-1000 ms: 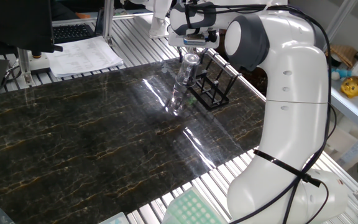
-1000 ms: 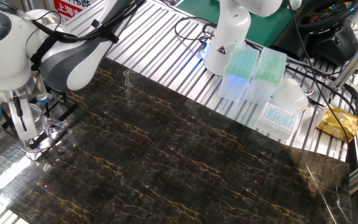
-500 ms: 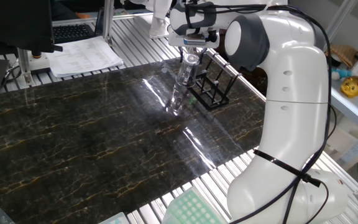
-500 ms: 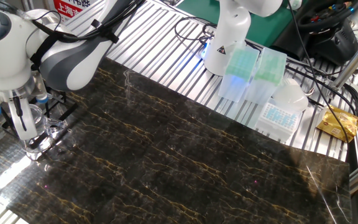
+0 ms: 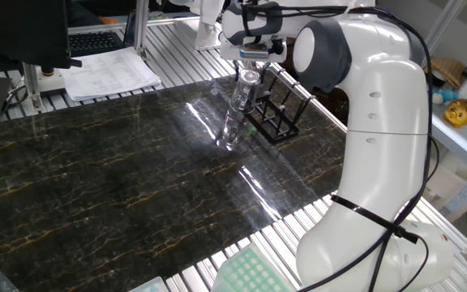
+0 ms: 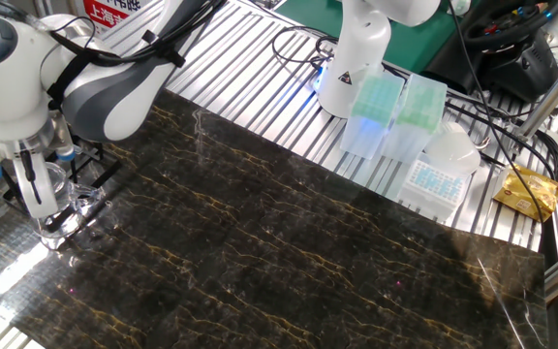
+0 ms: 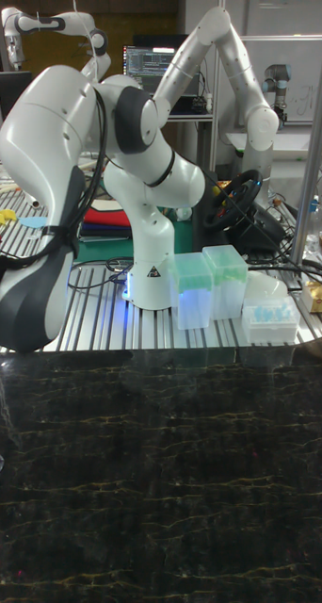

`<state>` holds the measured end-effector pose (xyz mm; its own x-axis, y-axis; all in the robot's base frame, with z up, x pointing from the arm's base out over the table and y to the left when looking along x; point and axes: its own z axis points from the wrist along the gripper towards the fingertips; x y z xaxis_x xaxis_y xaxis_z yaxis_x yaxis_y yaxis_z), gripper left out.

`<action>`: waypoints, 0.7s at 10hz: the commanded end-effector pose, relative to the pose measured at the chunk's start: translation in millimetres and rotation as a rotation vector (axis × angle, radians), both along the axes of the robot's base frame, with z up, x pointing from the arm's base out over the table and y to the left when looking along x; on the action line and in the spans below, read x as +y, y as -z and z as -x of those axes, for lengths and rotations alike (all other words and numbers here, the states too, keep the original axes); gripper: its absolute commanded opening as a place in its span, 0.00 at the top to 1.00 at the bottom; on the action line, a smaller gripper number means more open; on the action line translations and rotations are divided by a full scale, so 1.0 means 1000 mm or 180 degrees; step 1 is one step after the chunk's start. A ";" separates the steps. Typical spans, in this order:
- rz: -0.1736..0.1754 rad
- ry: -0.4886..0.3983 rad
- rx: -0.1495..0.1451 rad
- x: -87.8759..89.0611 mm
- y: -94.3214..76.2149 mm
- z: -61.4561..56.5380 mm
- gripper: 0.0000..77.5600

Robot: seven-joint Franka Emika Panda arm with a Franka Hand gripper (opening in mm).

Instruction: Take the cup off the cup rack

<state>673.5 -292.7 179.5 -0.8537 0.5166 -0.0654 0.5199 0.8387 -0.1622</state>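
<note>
The cup (image 5: 245,89) is what we see clamped between the fingers of the gripper (image 5: 248,79), not yet lifted, over the dark marble-patterned table (image 5: 120,186) and just beside the cup rack (image 5: 276,113). Its clear glass stands roughly upright, and a bright glare on the table lies right under it, so we cannot tell whether its base sits above the surface. In the other fixed view the cup (image 6: 54,186) shows as a faint glassy shape against the fingers (image 6: 29,184), with the cup rack (image 6: 90,165) close behind it, its thin black bars partly hidden by the arm.

Around this spot, we find the rack standing at the table's far edge, near the arm's large white upper link (image 5: 379,105), which rises on the side of the rack away from the open tabletop. A stack of printed papers (image 5: 108,75) lies on the ribbed metal bench well apart from the cup, beside a keyboard (image 5: 96,40). A yellow toy-like object (image 5: 460,112) sits on a side shelf.

On the opposite side of the table we see green and clear pipette-tip boxes (image 6: 395,116) by the robot's base (image 6: 352,68), and a gold foil packet (image 6: 529,192) farther along. The tall fixed view shows these same boxes (image 7: 210,283) but neither cup nor rack clearly.
</note>
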 end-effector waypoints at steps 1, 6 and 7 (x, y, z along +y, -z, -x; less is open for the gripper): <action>-0.0096 -0.0017 0.0035 -0.008 -0.021 -0.002 0.98; -0.0067 0.0023 0.0041 0.000 -0.039 -0.002 0.98; -0.0046 0.0025 0.0061 0.001 -0.045 -0.003 0.98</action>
<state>674.2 -293.1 215.8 -0.8518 0.5226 -0.0371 0.5218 0.8396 -0.1510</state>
